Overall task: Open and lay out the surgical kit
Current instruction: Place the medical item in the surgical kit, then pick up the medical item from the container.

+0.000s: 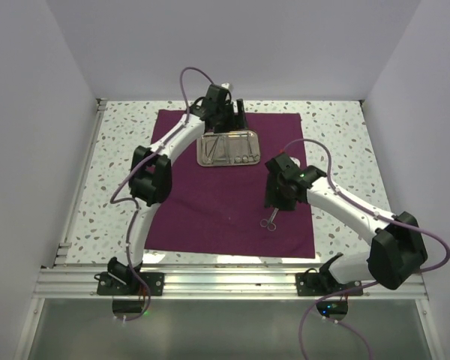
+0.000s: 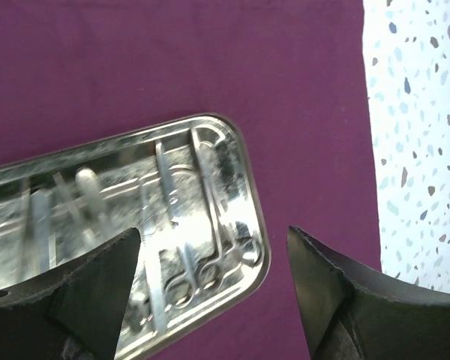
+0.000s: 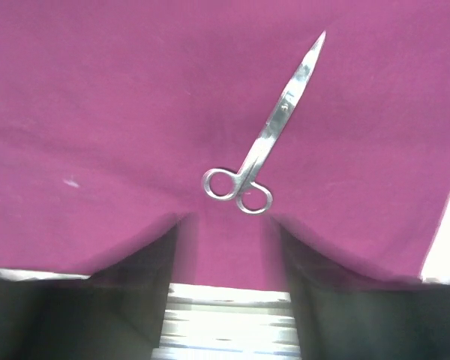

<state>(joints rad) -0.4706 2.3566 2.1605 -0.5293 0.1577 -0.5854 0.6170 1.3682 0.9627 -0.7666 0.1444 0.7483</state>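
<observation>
The maroon cloth wrap [image 1: 225, 195] lies spread flat on the table. The shiny steel tray [image 1: 227, 149] sits on its far part and holds several thin silver instruments [image 2: 187, 225]. My left gripper [image 1: 236, 120] hovers over the tray's far right corner, open and empty, one finger [image 2: 90, 292] above the tray [image 2: 244, 172] and the other over bare cloth [image 2: 300, 112]. A pair of silver scissors [image 1: 270, 218] lies on the cloth near its front right. My right gripper [image 1: 279, 201] is just above them, open and empty; in the right wrist view the scissors [image 3: 266, 142] lie beyond the fingertips.
White speckled tabletop [image 1: 120, 150] surrounds the cloth. White walls close in the left, far and right sides. An aluminium rail [image 1: 225, 281] runs along the near edge with both arm bases on it.
</observation>
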